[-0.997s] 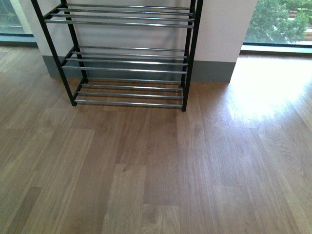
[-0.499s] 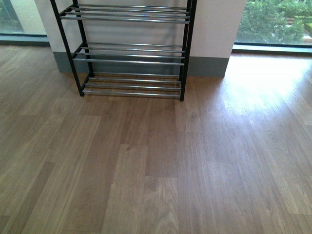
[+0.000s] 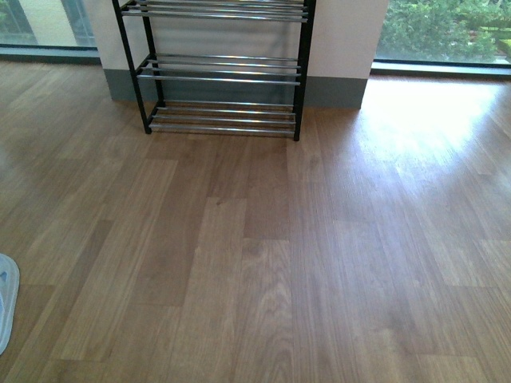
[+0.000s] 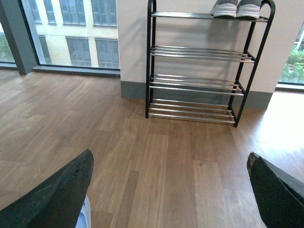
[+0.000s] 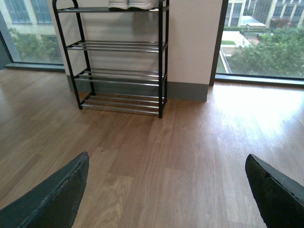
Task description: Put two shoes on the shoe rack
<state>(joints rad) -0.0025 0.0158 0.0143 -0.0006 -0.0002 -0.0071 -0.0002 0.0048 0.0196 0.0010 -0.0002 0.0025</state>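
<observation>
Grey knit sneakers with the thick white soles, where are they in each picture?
Front view: not in it; only lower tiers of the black metal shoe rack with silver bars show.
Left wrist view: the grey knit sneakers sit on the rack's highest tier, at the end nearer the leafy window.
Right wrist view: same highest tier, cut off by the picture's edge.
Shared landmark: the rack.

Brown wood-plank floor (image 3: pixel 263 263). White wall (image 3: pixel 343 32) far centre with grey skirting (image 3: pixel 335 92); shoe rack (image 3: pixel 219 77) stands against it. Windows either side: left window (image 3: pixel 40 20) shows buildings, right window (image 3: pixel 443 28) trees. Bright sun patch (image 3: pixel 423 112) on the floor far right.
</observation>
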